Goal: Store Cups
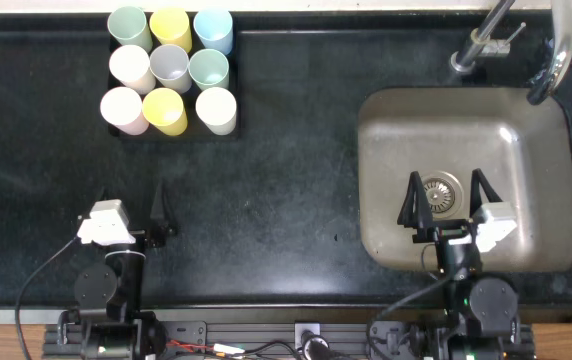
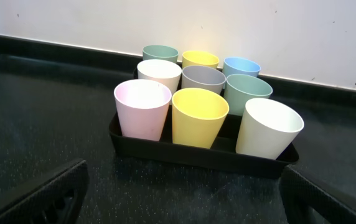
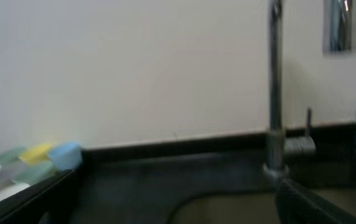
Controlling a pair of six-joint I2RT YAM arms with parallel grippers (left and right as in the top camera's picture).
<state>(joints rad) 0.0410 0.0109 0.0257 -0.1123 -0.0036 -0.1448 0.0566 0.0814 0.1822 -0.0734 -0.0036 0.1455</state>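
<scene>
**Top view.** The black tray (image 1: 191,130) sits at 11 o'clock on the dark counter (image 1: 286,180), close to the counter's back edge. It holds nine cups (image 1: 171,65), upright and mouths up, in three rows of three that fill it. The left gripper (image 1: 129,205) hangs at 7 o'clock with its jaws spread wide and nothing between them. The tray lies toward its 12 to 1 o'clock, well apart, with open counter between. The sink (image 1: 536,120) occupies 3 o'clock, and the faucet (image 1: 486,40) stands at its back rim. The right gripper (image 1: 448,198) is above the basin, jaws wide apart and empty, with the drain (image 1: 444,186) between its fingers.

**Left wrist view.** We see the near row of cups as pink (image 2: 142,109), yellow (image 2: 200,117) and white (image 2: 268,127). Behind them stand white, grey and green, then green, yellow and blue. The interiors we can see are empty. The white near cup leans outward against the tray wall. Open counter surrounds the tray on the near side and both flanks, and the wall (image 2: 259,31) rises behind it.

**Right wrist view.** The faucet stem rises before the pale wall, with the sink rim below it. The cups are far off, at 9 o'clock.
</scene>
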